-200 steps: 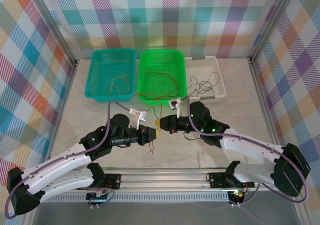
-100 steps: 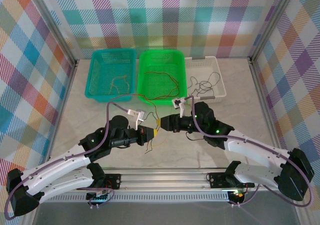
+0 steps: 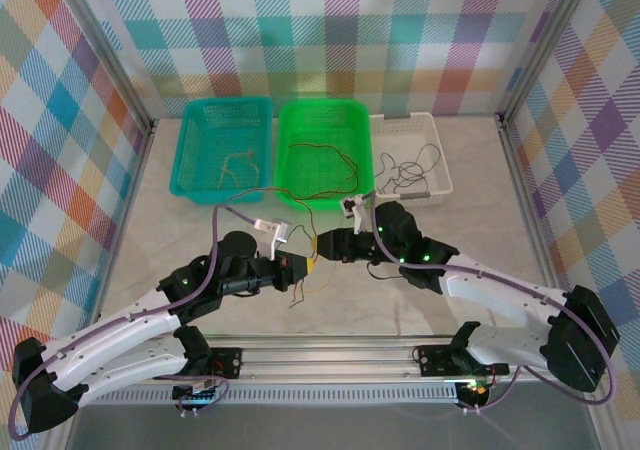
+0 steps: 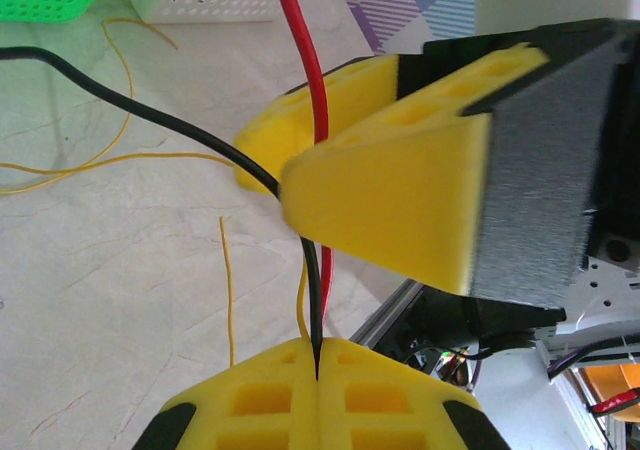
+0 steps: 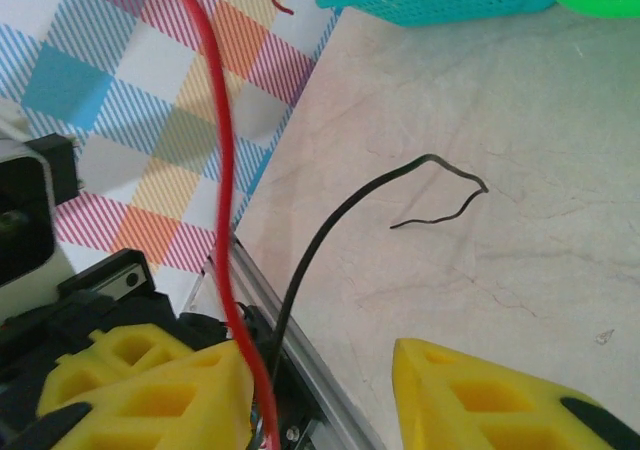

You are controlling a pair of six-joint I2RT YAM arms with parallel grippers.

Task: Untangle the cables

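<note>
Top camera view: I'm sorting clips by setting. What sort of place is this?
Likely a robot lab booth: checked walls on a metal frame, two robot arms bolted to a rail, and plastic baskets on the table.

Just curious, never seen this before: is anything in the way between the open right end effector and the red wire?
Nothing visible does. The red wire runs between the right end effector's open fingers, against one of them. The black wire runs close beside it, pinched in the shut left end effector.
</note>
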